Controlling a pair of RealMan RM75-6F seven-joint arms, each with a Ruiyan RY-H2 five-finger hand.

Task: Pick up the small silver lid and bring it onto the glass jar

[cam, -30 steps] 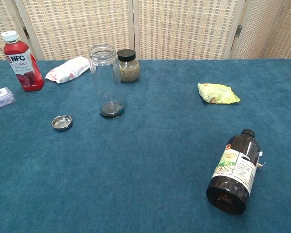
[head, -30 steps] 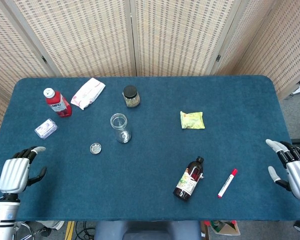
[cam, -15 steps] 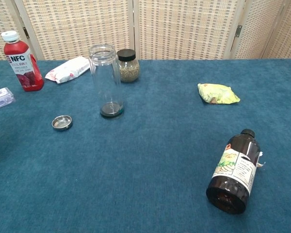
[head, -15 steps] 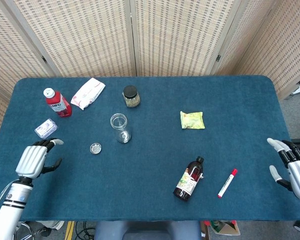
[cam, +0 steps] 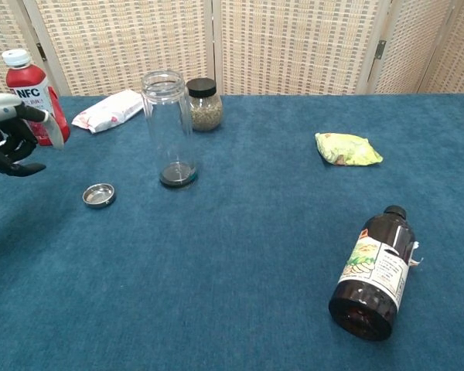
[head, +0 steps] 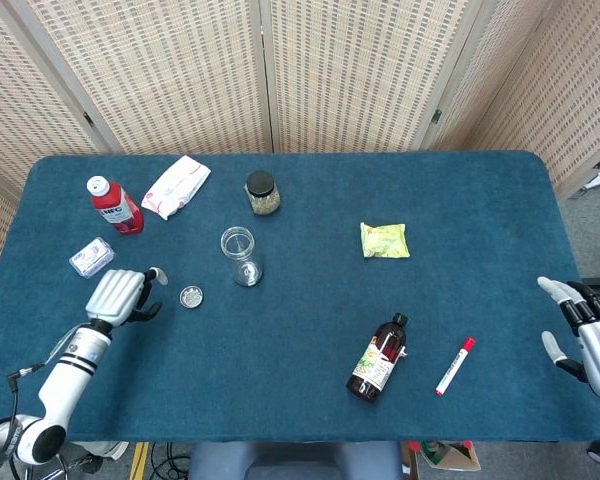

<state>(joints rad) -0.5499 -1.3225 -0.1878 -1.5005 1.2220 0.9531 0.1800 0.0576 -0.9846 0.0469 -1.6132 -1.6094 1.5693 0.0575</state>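
The small silver lid (head: 191,296) (cam: 99,195) lies flat on the blue table, left of and nearer than the empty glass jar (head: 239,254) (cam: 168,127), which stands upright with its mouth uncovered. My left hand (head: 120,296) (cam: 17,133) hovers just left of the lid with its fingers apart and nothing in them, not touching the lid. My right hand (head: 592,335) is open at the table's right edge, far from both, and shows only in the head view.
A red NFC juice bottle (head: 114,205), a white pouch (head: 176,186), a small clear packet (head: 91,257) and a dark-lidded spice jar (head: 262,193) stand at the back left. A green snack bag (head: 384,240), a lying brown bottle (head: 377,359) and a red marker (head: 455,366) occupy the right half.
My left hand has travelled from the table's near left edge forward and to the right, ending just left of the lid. The right hand has barely moved.
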